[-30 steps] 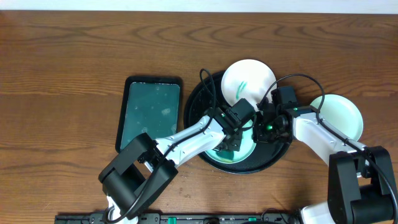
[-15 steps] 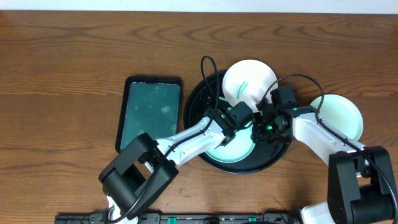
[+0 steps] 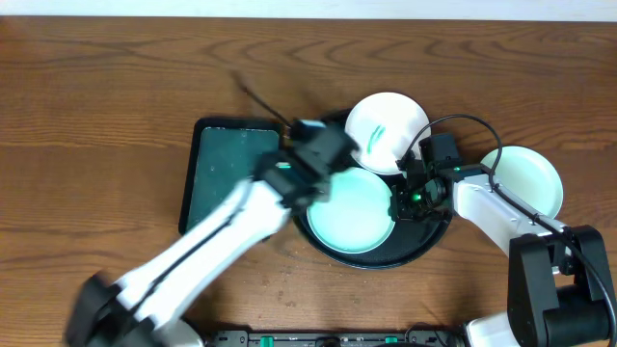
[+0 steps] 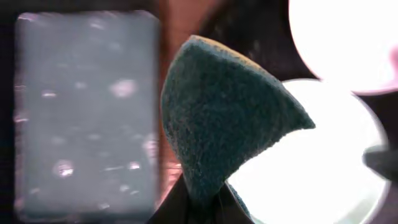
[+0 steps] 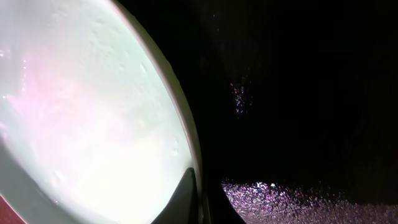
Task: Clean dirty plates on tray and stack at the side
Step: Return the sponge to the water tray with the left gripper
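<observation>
Next, lay dark-teal scouring sponge (image 4: 227,118), clamped in left gripper (image 4: 199,202), flat on rectangular dark-green tray (image 3: 214,173) at nine o'clock; right gripper (image 3: 413,200) pinches pale-aqua round plate (image 3: 352,207), three-o'clock rim.

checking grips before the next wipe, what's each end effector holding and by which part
Left end effector pinches the dark sponge by its lower edge. Right end effector is shut on the right rim of the plate lying in the black tray.
</observation>
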### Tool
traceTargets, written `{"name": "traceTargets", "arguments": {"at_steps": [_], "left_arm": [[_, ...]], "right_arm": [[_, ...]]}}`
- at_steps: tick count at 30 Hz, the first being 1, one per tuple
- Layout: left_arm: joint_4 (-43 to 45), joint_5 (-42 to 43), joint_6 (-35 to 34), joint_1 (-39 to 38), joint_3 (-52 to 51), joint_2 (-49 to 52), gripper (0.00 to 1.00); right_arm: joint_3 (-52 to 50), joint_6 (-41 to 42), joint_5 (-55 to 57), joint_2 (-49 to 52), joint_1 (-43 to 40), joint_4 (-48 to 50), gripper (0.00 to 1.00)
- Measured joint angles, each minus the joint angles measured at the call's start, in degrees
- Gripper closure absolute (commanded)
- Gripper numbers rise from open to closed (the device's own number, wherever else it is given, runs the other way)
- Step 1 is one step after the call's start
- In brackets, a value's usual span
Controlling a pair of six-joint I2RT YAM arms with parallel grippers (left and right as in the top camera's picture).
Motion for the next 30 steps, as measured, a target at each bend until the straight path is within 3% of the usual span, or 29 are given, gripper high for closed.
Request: {"name": "traceTargets", "arguments": {"at_steps": [6, 11, 15, 23, 26, 29, 30], "left_arm": [[-4.87, -0.70, 2.03, 13.44, -0.37, -6.16, 0.89], [0.63, 0.55, 3.04, 22.51, -7.04, -2.73, 0.89], [7.08, 8.31, 5.64, 27.82, -11.76, 2.97, 0.89], [8.85, 17.55, 8.33, 30.34, -12.57, 5.81, 0.44], [7.08, 18.95, 8.68, 30.34, -12.55, 4.13, 0.38], [4.28, 19.52, 9.03, 30.34, -12.50, -0.22, 0.30], [3.41, 19.56, 8.98, 30.34, -12.37, -1.81, 0.28]], "right_arm": [[0.00, -0.02, 0.02, 0.00, 0.00, 0.11, 0.99], [0.00, 1.36, 0.37, 0.00, 0.00, 0.52, 0.99], [0.00, 3.10, 0.85, 0.00, 0.00, 1.31, 0.98], [0.00, 4.17, 1.20, 0.00, 0.00, 1.44, 0.99], [0.00, 4.15, 1.22, 0.00, 0.00, 1.49, 0.98], [-0.02, 4.28, 1.73, 0.04, 0.00, 2.21, 0.85], [-0.02, 4.31, 1.77, 0.09, 0.00, 2.69, 0.85]]}}
